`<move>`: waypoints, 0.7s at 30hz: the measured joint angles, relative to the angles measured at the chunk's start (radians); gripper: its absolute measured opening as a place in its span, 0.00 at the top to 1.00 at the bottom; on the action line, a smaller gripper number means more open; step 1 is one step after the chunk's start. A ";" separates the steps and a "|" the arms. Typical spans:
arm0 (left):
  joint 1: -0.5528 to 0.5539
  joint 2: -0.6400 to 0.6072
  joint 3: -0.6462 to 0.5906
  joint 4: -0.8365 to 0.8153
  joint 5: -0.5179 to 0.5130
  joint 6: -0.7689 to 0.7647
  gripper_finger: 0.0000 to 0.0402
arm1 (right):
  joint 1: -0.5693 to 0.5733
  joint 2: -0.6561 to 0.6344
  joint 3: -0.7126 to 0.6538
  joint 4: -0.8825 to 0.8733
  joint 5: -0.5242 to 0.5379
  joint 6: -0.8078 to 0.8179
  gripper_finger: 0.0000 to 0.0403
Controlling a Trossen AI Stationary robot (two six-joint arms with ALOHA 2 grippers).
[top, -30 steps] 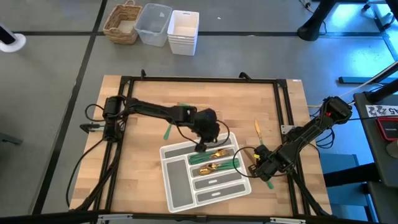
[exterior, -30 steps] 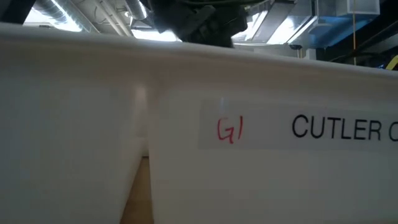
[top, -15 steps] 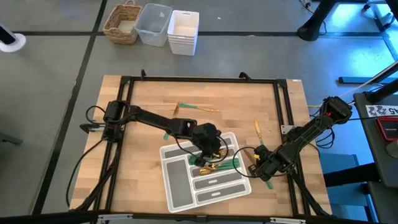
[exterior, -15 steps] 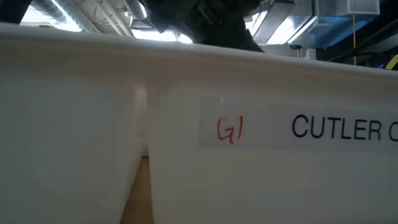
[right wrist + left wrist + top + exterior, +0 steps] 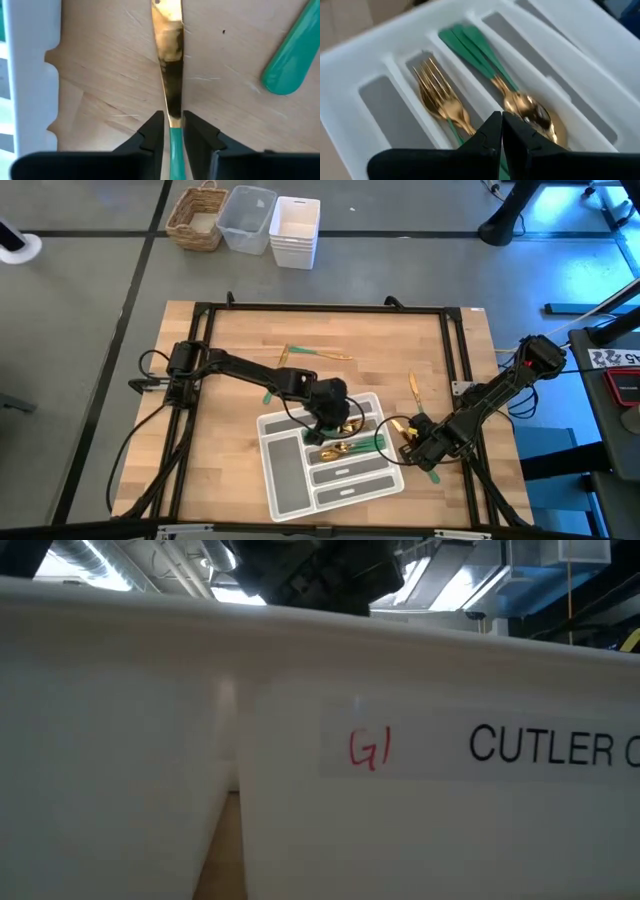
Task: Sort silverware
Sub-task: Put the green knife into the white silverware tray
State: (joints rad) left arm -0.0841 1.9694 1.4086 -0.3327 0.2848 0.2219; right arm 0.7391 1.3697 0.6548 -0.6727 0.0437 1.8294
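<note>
Gold forks (image 5: 440, 102): in tray (image 5: 285, 485), beside spoons (image 5: 532, 115).
Left hand (image 5: 501, 125): closed, empty, above tray.
Right hand (image 5: 173, 125): opening around knife (image 5: 170, 65) on tabletop (image 5: 230, 380).

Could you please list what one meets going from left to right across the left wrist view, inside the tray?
Forks → left gripper, fingers shut, empty → spoons, all over the tray.

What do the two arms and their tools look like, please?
Both arms are dark, slim and jointed, with thin black cables looping beside them. The right arm has a small yellow mark near its gripper. The left tool and right tool each have two black, tapering fingers.
</note>
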 joint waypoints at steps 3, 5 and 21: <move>-0.002 0.000 0.000 -0.032 0.000 0.003 0.99 | 0.000 0.000 0.000 0.035 0.005 -0.001 0.80; -0.003 0.000 0.000 -0.042 0.000 0.003 0.99 | 0.000 0.009 0.001 0.056 0.019 -0.003 0.80; -0.002 0.000 0.000 -0.050 0.000 0.025 0.99 | 0.000 0.066 0.004 0.003 0.005 -0.080 0.79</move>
State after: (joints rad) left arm -0.0860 1.9690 1.4086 -0.3828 0.2852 0.2466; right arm 0.7391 1.4357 0.6590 -0.6701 0.0491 1.7496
